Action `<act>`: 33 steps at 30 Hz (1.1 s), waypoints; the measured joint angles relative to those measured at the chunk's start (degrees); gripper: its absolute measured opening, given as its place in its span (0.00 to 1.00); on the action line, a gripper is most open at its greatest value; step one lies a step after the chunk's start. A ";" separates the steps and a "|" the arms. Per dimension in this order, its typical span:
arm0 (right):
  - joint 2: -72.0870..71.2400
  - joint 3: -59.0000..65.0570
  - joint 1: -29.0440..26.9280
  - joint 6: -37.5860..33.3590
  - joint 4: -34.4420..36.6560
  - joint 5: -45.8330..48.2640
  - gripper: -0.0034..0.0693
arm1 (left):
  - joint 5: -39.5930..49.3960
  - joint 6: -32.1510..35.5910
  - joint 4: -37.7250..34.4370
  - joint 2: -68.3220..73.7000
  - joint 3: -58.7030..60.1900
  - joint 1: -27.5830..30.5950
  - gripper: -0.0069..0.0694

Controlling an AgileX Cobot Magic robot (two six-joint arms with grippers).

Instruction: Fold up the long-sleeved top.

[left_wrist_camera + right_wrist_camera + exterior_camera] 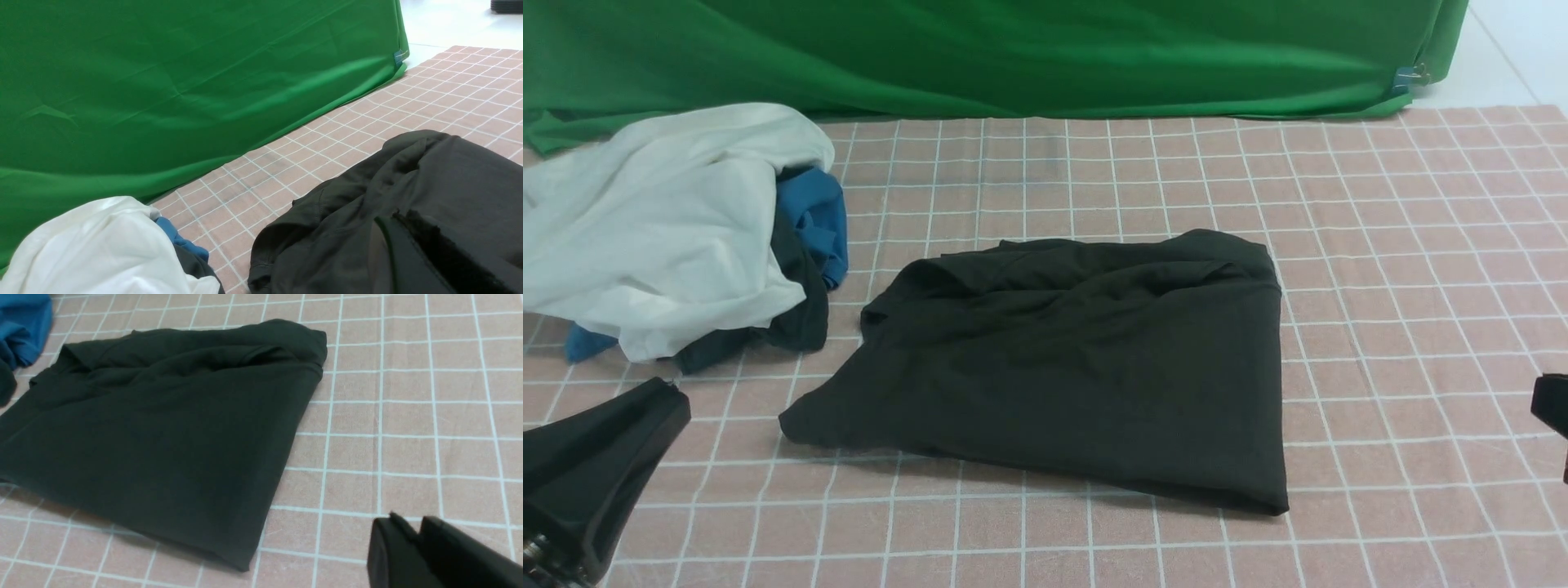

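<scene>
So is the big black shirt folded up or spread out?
Folded. The long-sleeved top lies as a compact layered rectangle, no sleeves sticking out.

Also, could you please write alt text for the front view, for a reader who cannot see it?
A large, very dark brownish-black knit top lies folded into a rough rectangle on a pink checked tablecloth. At far left sits a pile of white, blue and dark charcoal cloth; a green fabric backdrop hangs behind.

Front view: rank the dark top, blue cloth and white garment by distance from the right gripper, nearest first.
From the right gripper at the right edge:
1. long-sleeved top, centre of the table.
2. blue cloth, left of the top, by the white pile.
3. white garment, far left.
</scene>
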 joint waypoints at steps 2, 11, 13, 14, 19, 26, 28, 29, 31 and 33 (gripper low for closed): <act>-2.34 0.93 -0.51 0.00 -2.65 -0.75 0.19 | 0.00 0.00 0.48 0.00 0.00 0.00 0.11; -17.92 18.57 -4.29 -7.99 -4.19 -21.83 0.08 | -0.05 0.00 0.48 0.00 0.00 0.00 0.11; -22.81 23.06 -5.04 -8.20 -4.24 -24.50 0.08 | -0.05 0.00 0.48 0.00 0.00 0.00 0.11; -24.69 25.19 -5.32 -8.32 -4.24 -25.60 0.08 | -0.05 0.00 0.48 0.00 0.00 0.00 0.11; -34.10 28.00 -6.10 -8.37 -4.29 -22.63 0.08 | -0.05 0.00 0.48 0.00 0.00 0.00 0.11; -37.41 28.00 -6.27 -8.49 -4.67 -16.49 0.08 | -0.05 -0.05 0.53 0.00 0.00 0.00 0.11; -37.41 28.00 -6.27 -8.64 -4.71 -16.20 0.08 | -0.05 -0.05 0.53 0.00 0.00 0.00 0.11; -37.41 28.00 -6.27 -8.64 -4.71 -16.15 0.08 | -0.05 -0.05 0.53 0.00 0.00 0.00 0.11; -37.46 28.00 -6.27 -8.59 -4.71 -16.15 0.09 | -0.05 -0.05 0.53 0.00 0.00 0.00 0.11; -37.46 28.00 -6.27 -8.58 -4.71 -16.15 0.09 | -0.05 -0.05 0.53 0.00 0.00 0.00 0.11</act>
